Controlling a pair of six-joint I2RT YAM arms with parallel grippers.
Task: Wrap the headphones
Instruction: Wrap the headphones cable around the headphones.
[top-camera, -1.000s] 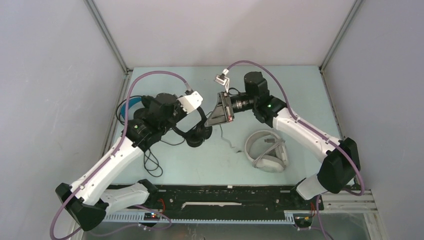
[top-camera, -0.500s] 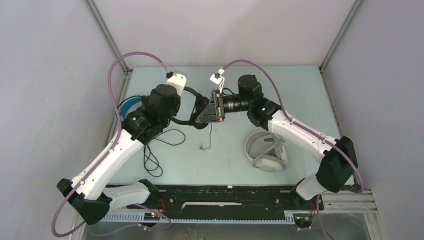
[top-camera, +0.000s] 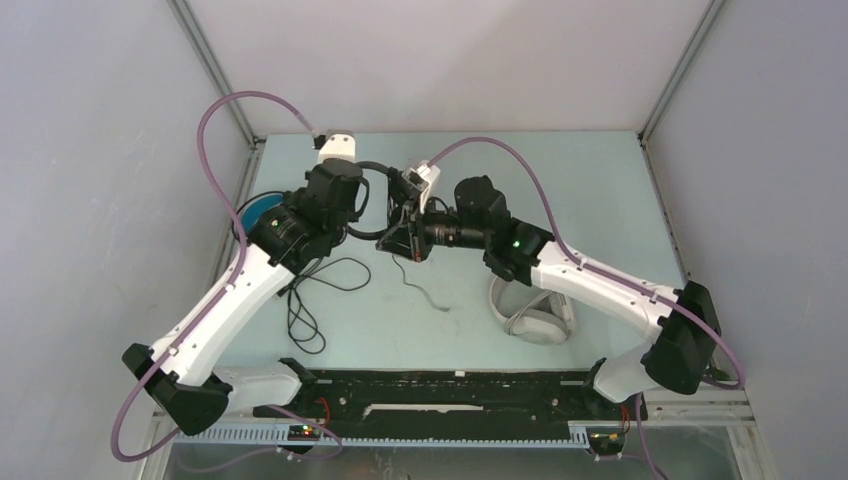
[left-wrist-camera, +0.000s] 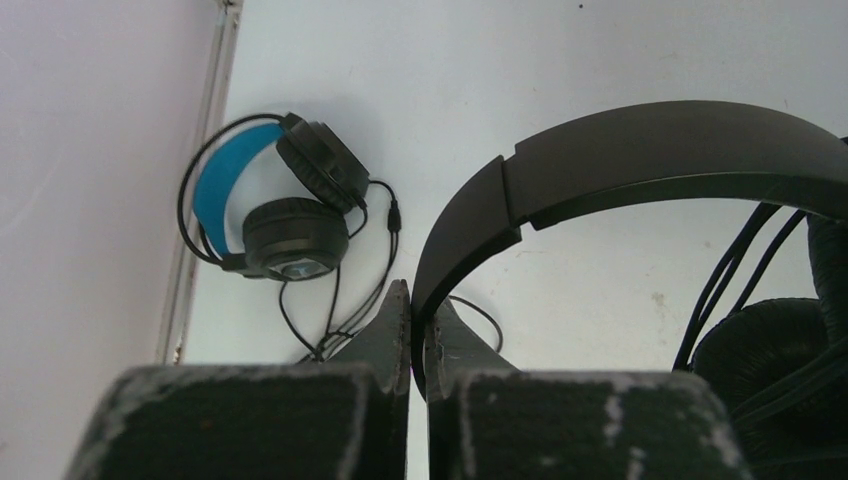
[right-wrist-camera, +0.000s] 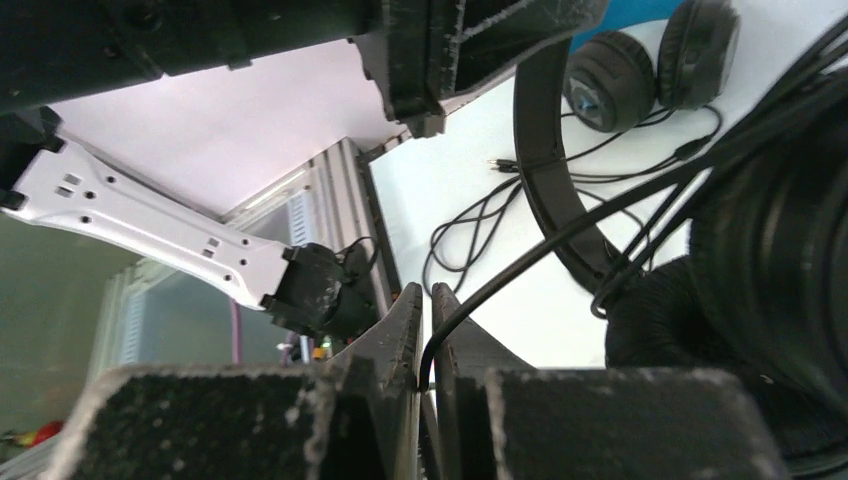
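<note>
My left gripper (top-camera: 368, 200) is shut on the headband (left-wrist-camera: 650, 150) of the small thin black headphones and holds them above the table's far middle. Its fingertips (left-wrist-camera: 400, 310) pinch the band's middle. My right gripper (top-camera: 403, 236) is shut on that headset's thin black cable (right-wrist-camera: 520, 265), just beside the ear pads (right-wrist-camera: 770, 260). The cable's loose tail (top-camera: 428, 292) hangs above the table. The black headphones with blue lining (left-wrist-camera: 280, 215) lie at the far left wall, half hidden under my left arm (top-camera: 262, 207). The white headphones (top-camera: 530, 305) lie to the right.
A loose loop of black cable (top-camera: 305, 315) lies on the table's left side near my left arm. Grey walls and metal frame posts (top-camera: 215, 80) close in the table. A black rail (top-camera: 450, 385) runs along the near edge.
Both grippers moved left with the thin black headphones. The left wrist turned, and the cable's loose tail swung above the table.
</note>
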